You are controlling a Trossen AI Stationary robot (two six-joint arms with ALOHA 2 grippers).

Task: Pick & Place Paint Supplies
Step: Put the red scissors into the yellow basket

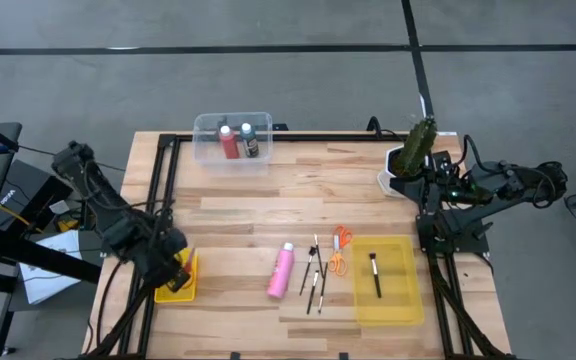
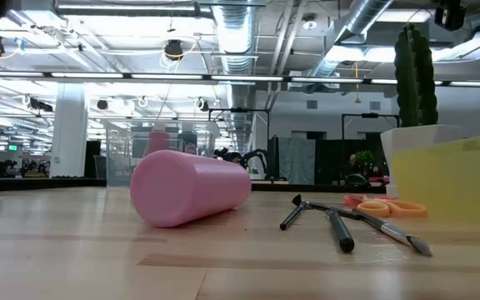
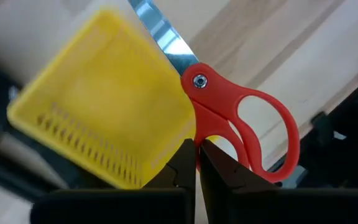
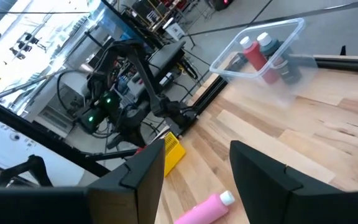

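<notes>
Bright overhead lighting (yellow basket [image 3: 104, 99] blurred).

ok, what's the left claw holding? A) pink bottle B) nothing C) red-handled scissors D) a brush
C: the left wrist view shows the left claw shut on the red-handled scissors, right beside the small yellow basket; the pink bottle lies mid-table.
</notes>
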